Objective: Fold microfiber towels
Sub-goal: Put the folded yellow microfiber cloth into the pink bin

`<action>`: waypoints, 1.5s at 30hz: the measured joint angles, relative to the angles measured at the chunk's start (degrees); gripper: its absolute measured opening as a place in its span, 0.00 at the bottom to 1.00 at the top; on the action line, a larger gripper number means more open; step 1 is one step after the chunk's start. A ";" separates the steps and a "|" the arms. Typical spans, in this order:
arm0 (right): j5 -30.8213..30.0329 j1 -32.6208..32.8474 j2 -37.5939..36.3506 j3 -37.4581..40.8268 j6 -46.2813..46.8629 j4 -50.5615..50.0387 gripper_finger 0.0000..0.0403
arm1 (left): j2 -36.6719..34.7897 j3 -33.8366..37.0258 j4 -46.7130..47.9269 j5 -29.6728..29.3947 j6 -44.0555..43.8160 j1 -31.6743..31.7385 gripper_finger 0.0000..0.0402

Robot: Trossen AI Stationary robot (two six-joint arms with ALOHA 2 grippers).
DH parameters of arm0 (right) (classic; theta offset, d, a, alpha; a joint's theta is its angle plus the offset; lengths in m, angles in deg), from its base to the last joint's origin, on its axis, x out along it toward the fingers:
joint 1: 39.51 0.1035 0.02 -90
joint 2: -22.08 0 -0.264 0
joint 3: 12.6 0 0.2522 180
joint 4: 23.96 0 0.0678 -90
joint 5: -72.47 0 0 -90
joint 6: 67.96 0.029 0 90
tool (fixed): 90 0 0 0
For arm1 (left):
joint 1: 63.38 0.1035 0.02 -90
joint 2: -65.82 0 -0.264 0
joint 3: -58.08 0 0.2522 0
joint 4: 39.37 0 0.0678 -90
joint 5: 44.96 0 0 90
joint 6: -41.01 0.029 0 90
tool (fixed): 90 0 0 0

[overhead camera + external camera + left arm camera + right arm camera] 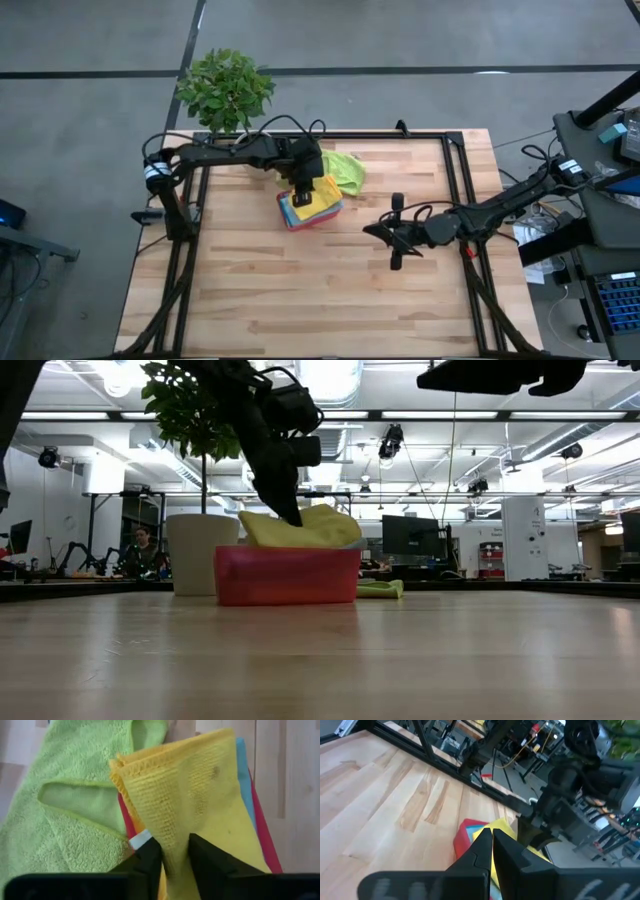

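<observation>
Pinching the folded yellow towel [200, 805] over the pink tray [287, 575], my left gripper [174, 855] could drag it askew; right gripper [491, 842] waits clenched beside the tray.

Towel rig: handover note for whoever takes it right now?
Left tool: over the pink tray, fingers pinching a fold of the yellow towel on top of the stack.
Right tool: shut, empty, waiting above the table right of the tray.
Towels: yellow on top in the tray, a blue towel edge showing beneath it; green towel crumpled on the table beside the tray.
Done: a stack sits in the tray.
Left: release the yellow one, fold the green.
</observation>
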 joint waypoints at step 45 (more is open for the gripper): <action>15.72 -30.37 22.19 -17.17 17.24 -9.08 0.13 | -12.60 2.48 3.91 -7.98 7.42 -1.21 0.41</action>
